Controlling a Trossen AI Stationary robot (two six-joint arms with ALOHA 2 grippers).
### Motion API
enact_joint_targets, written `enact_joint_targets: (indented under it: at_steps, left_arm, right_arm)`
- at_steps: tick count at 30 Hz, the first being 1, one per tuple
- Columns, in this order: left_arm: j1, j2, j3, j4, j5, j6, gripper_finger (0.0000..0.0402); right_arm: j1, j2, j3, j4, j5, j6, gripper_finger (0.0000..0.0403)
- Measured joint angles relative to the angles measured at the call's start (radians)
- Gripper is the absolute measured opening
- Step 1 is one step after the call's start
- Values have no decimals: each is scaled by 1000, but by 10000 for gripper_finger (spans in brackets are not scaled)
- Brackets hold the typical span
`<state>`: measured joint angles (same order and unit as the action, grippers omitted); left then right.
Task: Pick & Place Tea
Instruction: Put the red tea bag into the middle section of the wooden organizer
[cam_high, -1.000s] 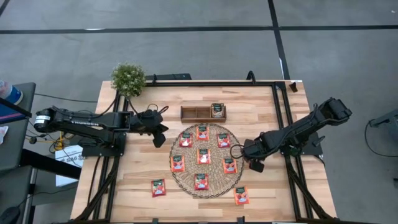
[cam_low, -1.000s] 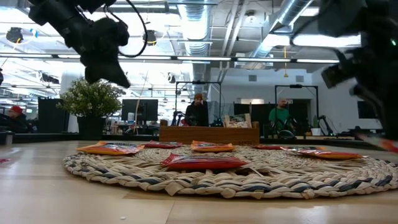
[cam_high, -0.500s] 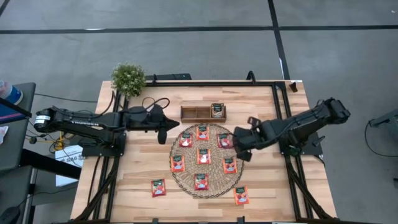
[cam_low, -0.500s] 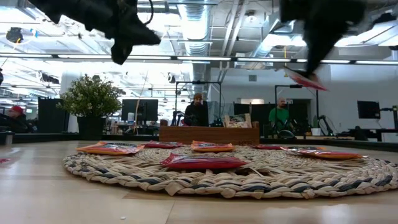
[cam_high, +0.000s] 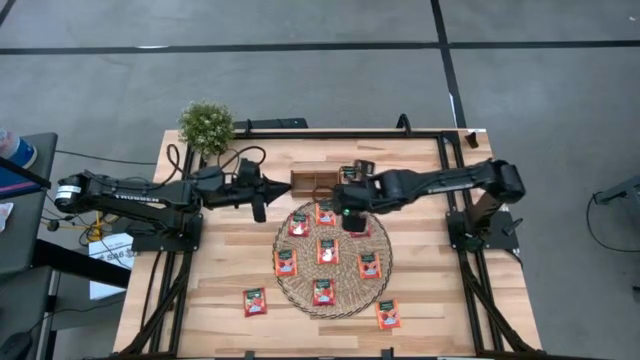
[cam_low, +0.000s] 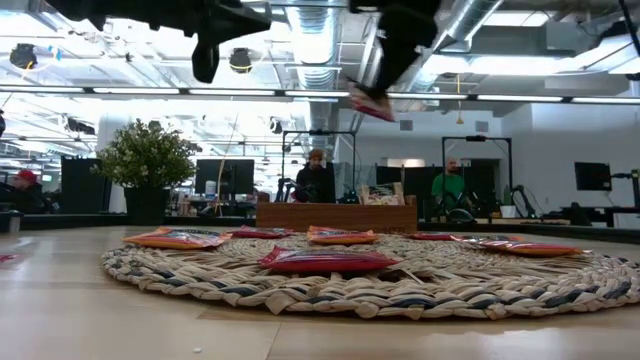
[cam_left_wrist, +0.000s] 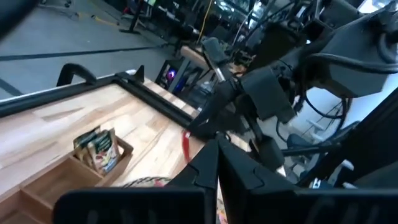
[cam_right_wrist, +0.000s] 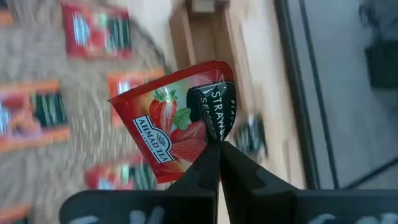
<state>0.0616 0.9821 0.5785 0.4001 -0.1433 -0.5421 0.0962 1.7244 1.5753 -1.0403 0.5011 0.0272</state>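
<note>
Red tea sachets (cam_high: 327, 250) lie flat on the round woven mat (cam_high: 380, 285), and two more (cam_high: 255, 301) lie on the bare table near its front edge. The wooden tray (cam_high: 312, 181) behind the mat holds upright pale sachets (cam_high: 350, 176) in its right compartment. My right gripper (cam_high: 350, 210) hovers high over the mat's far edge, just in front of the tray, shut on one red sachet (cam_right_wrist: 177, 124). My left gripper (cam_high: 262, 195) hangs shut and empty, left of the tray, pointing level toward the table's right. My right gripper pinches the sachet's dark green top band (cam_right_wrist: 214, 132) at its edge, between the two fingertips. The fingers slant down from the table's right side. The sachet (cam_low: 372, 105) juts out beyond the fingertips, tilted and lifted well clear of the mat.
A small potted plant (cam_high: 206, 126) stands at the table's far left corner. A black frame rail (cam_high: 440, 165) runs along the far and right edges. People and screens show in the room beyond the table.
My right gripper has risen and swung from the mat's right side toward the table's far left, up to the tray, carrying the red sachet clear of everything. My left gripper has risen well up and tipped up from slanting down to level.
</note>
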Motion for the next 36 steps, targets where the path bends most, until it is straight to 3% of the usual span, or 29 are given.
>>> enact_joint_targets:
  at_steps: [4,8,16,36]
  left_arm:
    - [0,15,1,27,-4,-2,22]
    - [0,48,0,44,-10,-9,68]
    - [0,108,31,84,-10,17,142]
    - [35,320,322,-232,0,129,150]
  right_arm:
    - [-16,50,89,54,0,-107,0]
    - [-28,88,165,65,-1,-191,0]
    - [-45,115,220,71,1,-246,0]
    - [-59,115,219,75,26,-246,0]
